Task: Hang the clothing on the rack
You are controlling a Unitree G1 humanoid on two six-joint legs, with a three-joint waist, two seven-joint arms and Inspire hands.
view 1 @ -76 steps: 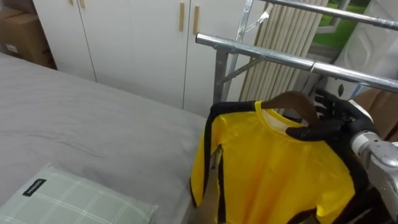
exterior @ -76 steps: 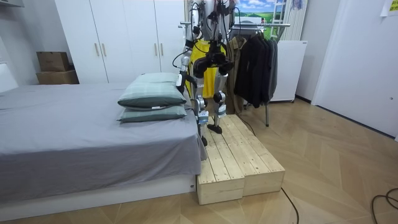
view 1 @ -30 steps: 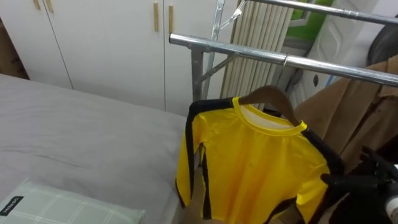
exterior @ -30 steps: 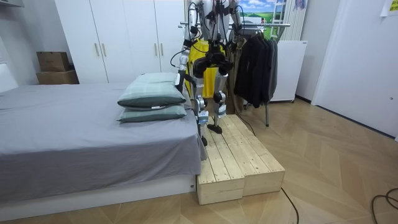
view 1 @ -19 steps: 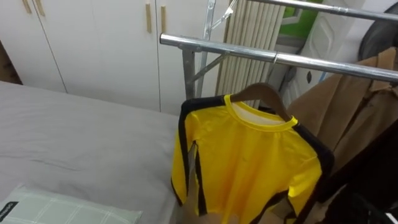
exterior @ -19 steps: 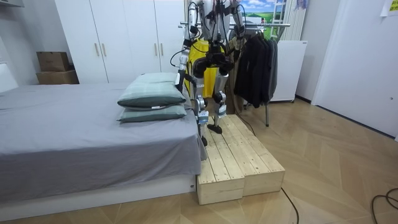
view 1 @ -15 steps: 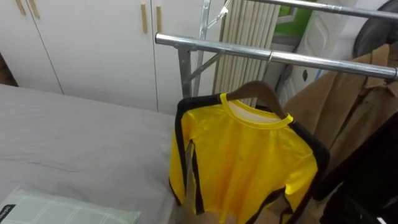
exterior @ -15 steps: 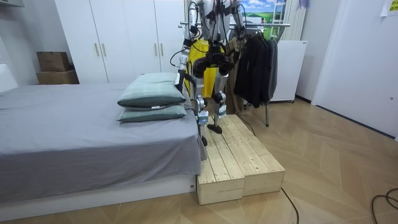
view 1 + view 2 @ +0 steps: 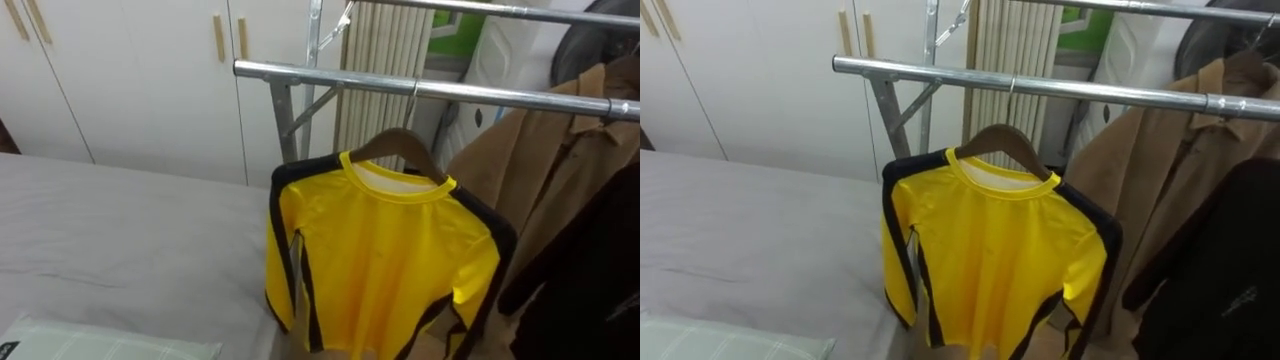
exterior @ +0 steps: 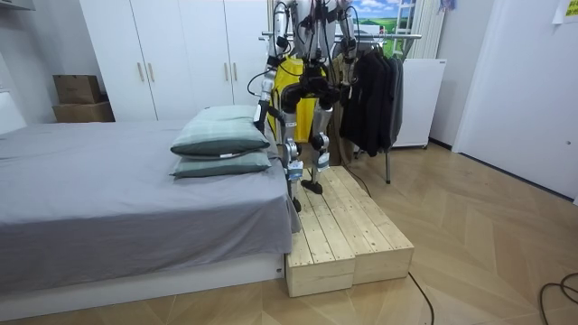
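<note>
One yellow shirt [image 9: 385, 255] hangs on a wooden hanger [image 9: 396, 146]. The hook of the hanger sits over the metal rail [image 9: 320, 76], not far from the left end of the rail. Further right hang a brown coat [image 9: 560, 150], on the rail behind, and a black garment [image 9: 600, 280] in front of it, and the coat is close to the shirt's sleeve. No hand touches the shirt.

In the room view the robot stands on the wooden platform [image 10: 348, 226] at the end of the bed [image 10: 108, 190], close to the rail. Its left hand [image 10: 263, 110] and right hand [image 10: 337, 91] are too small there, so I cannot tell if the fingers are open or closed.

I judge that the hanging of this shirt is done. If more clothes remain, the next move calls for a turn away from the rail to fetch one, with care not to knock the hanger
</note>
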